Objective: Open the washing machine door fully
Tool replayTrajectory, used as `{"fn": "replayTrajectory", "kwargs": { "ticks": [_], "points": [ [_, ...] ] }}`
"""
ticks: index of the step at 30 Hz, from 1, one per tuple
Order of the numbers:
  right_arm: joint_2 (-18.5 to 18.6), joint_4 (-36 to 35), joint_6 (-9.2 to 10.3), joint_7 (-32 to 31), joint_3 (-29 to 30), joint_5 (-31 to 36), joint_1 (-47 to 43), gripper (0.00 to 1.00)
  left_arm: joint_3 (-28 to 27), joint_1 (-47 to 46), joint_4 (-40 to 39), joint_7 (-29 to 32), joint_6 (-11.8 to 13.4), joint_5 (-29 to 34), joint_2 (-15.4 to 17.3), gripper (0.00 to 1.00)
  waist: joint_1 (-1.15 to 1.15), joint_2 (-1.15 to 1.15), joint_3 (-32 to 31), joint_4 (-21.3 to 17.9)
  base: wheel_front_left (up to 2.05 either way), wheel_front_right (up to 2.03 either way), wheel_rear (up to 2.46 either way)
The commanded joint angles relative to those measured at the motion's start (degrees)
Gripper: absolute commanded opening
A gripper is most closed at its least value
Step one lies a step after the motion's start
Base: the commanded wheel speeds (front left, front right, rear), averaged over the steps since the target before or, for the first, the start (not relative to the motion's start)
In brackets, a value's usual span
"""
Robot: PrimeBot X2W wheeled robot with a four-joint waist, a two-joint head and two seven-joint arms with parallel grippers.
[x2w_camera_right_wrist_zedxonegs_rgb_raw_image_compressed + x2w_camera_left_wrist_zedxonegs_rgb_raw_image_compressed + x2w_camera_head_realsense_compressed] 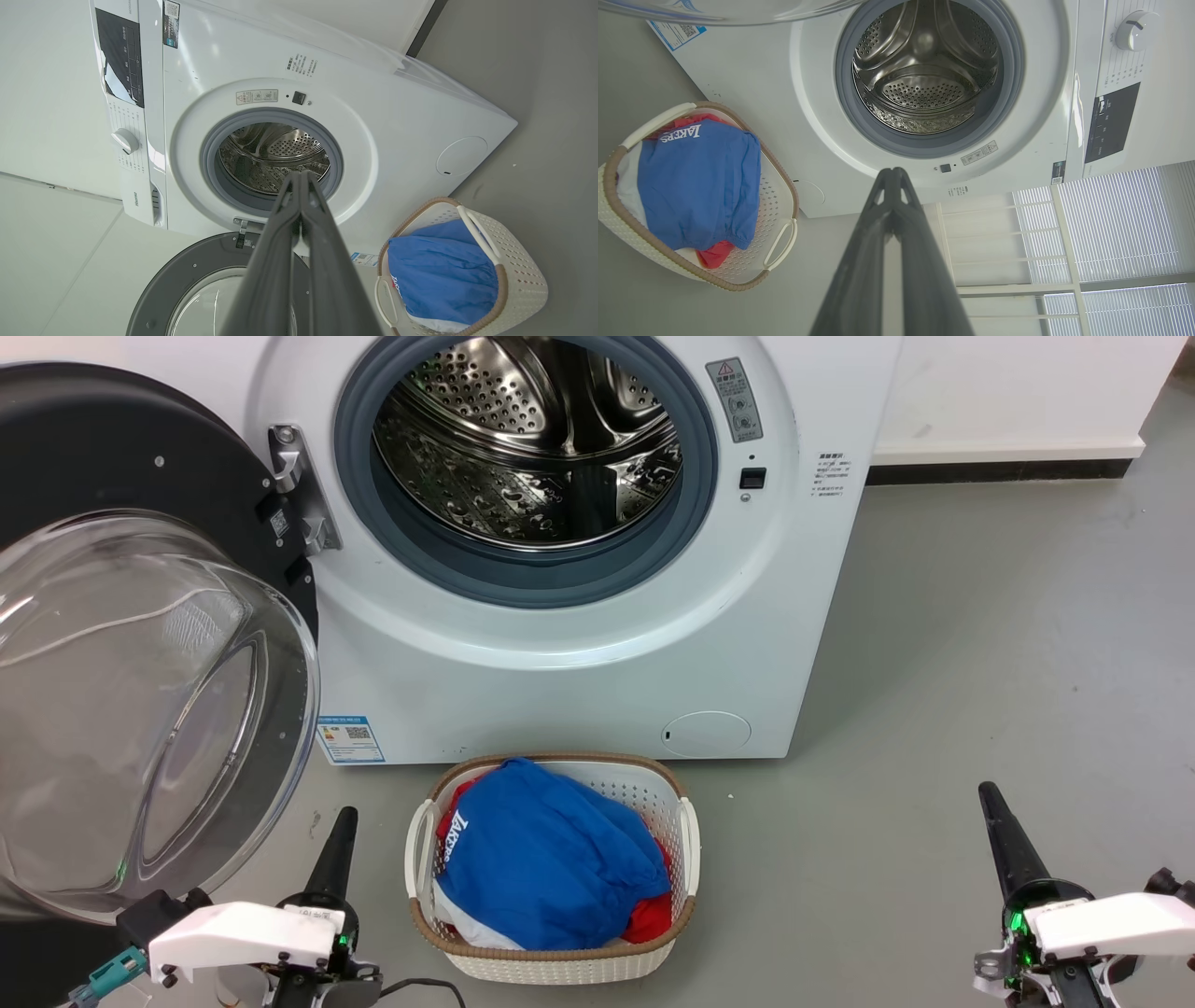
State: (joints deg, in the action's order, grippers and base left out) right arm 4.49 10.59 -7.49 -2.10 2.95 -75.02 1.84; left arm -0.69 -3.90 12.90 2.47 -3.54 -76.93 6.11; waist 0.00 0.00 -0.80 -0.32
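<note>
2 grippers shut tight, empty: left gripper (344, 821) near door, right gripper (991, 798) far right | door (103, 457) wide open, left of washer (560, 681) | risk: left gripper goes left, bumps door; or knocks basket (688, 831)
</note>
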Motion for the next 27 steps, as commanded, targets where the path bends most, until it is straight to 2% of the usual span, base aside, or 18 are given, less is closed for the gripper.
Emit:
{"fn": "replayTrajectory", "kwargs": {
  "ticks": [1,27],
  "points": [
    [0.26,-0.09,-0.01,-0.24,0.15,-1.49,1.4,0.0,-0.66,-1.34,-0.12,0.45,-0.52,-1.24,-0.32,0.0,0.0,0.0,0.04,0.01,0.0,0.0,0.0],
    [-0.05,2.33,0.0,-2.04,1.16,-13.67,3.66,0.0,-4.15,-2.26,0.79,2.89,-3.07,-11.29,-2.23,0.0,0.0,0.0,0.64,0.21,0.0,0.0,0.0]
  ]
}}
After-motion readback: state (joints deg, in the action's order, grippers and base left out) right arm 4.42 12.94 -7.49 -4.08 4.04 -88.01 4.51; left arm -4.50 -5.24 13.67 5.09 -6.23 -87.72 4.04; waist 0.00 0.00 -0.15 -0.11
